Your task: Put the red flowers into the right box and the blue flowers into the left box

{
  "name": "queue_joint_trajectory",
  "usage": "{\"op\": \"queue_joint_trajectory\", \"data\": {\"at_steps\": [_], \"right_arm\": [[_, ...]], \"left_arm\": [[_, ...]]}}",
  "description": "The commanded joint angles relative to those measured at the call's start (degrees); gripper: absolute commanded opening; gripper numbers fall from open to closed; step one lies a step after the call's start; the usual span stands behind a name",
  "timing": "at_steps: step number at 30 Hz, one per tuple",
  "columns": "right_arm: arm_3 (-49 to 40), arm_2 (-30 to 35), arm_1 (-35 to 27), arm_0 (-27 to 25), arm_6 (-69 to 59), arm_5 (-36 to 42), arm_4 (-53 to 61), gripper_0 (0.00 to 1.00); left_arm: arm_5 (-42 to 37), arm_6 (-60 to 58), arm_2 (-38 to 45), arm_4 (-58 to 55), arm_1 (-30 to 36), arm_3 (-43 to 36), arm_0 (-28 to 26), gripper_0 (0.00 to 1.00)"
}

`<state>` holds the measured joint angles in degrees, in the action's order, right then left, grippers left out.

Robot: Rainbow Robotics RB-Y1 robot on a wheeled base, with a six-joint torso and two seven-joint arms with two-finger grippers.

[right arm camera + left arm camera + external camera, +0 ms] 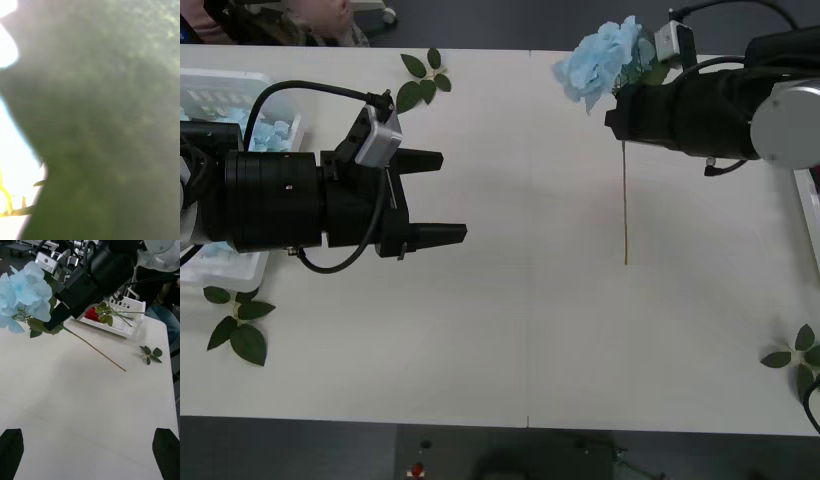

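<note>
The right gripper (56, 320) is clamped on a fluffy pale blue flower (600, 58), its thin stem hanging down. The see-through white plastic left box (240, 85) lies far across the table, beside the left gripper (430, 197), whose fingers are apart.

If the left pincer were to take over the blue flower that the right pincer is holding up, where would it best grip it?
Probably on the bare stem below the right pincer. It hangs thin, straight and leafless, while the blue flower head is soft and bulky. The open left pincer already faces it, so approach level from the robot's left.
</note>
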<state>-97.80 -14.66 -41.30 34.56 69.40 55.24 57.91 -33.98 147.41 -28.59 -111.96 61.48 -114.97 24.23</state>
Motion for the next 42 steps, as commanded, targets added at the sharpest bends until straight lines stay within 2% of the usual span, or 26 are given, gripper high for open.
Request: {"op": "queue_joint_trajectory", "data": {"at_steps": [1, 5, 6, 7, 10, 13, 19, 25, 30, 31, 32, 42], "right_arm": [[-1.69, 2.79, 3.15, 0.95, 13.57, -0.40, 10.11, 0.00], [-2.48, 5.25, 5.09, 1.56, 21.48, -0.40, 18.20, 0.00], [-2.83, 5.87, 5.96, 1.56, 23.15, -0.57, 18.73, 0.00], [-2.83, 6.05, 6.49, 1.56, 23.94, -0.66, 18.64, 0.00], [-2.31, 6.66, 9.04, 1.65, 28.60, -3.12, 18.11, 0.00], [-1.69, 6.75, 11.15, 2.09, 31.50, -4.88, 18.37, 0.00], [-1.60, 7.10, 15.46, 1.91, 37.39, -5.67, 18.46, 0.00], [-1.43, 7.10, 18.88, 2.61, 37.65, -5.67, 17.94, 0.00], [-1.43, 6.48, 19.59, 2.88, 37.39, -5.67, 18.11, 0.00], [-1.43, 6.31, 19.59, 2.88, 37.39, -5.67, 18.11, 0.00], [-1.43, 6.31, 19.59, 2.88, 37.30, -5.67, 18.11, 0.00], [-1.43, 6.05, 19.59, 2.88, 37.03, -5.76, 18.55, 0.00]], "left_arm": [[-0.13, 2.00, 0.73, -0.10, 0.31, -0.78, 0.73, 1.00], [-0.13, 2.00, 0.73, -0.10, 0.31, -0.78, 0.73, 1.00], [-0.13, 1.91, -1.91, 0.07, -1.54, 0.89, -2.78, 1.00], [-0.13, 1.91, -2.00, -0.28, -1.80, 0.97, -3.13, 1.00], [0.23, 2.00, 0.20, -9.60, -6.90, 3.08, -6.91, 1.00], [0.05, 1.56, 0.46, -14.61, -10.33, 5.90, -7.18, 1.00], [0.23, -1.52, -2.44, -15.66, -18.32, 15.39, -1.90, 1.00], [0.23, -0.99, -2.44, -11.79, -25.80, 25.41, 4.51, 1.00], [0.23, -0.81, -2.79, -9.95, -30.63, 29.80, 7.76, 1.00], [0.23, -0.81, -3.05, -9.95, -31.33, 30.33, 8.20, 0.43], [0.23, -0.90, -3.40, -9.95, -31.95, 30.86, 8.82, 0.00], [0.23, -0.55, -4.28, -9.95, -32.30, 31.65, 10.05, 0.00]]}}
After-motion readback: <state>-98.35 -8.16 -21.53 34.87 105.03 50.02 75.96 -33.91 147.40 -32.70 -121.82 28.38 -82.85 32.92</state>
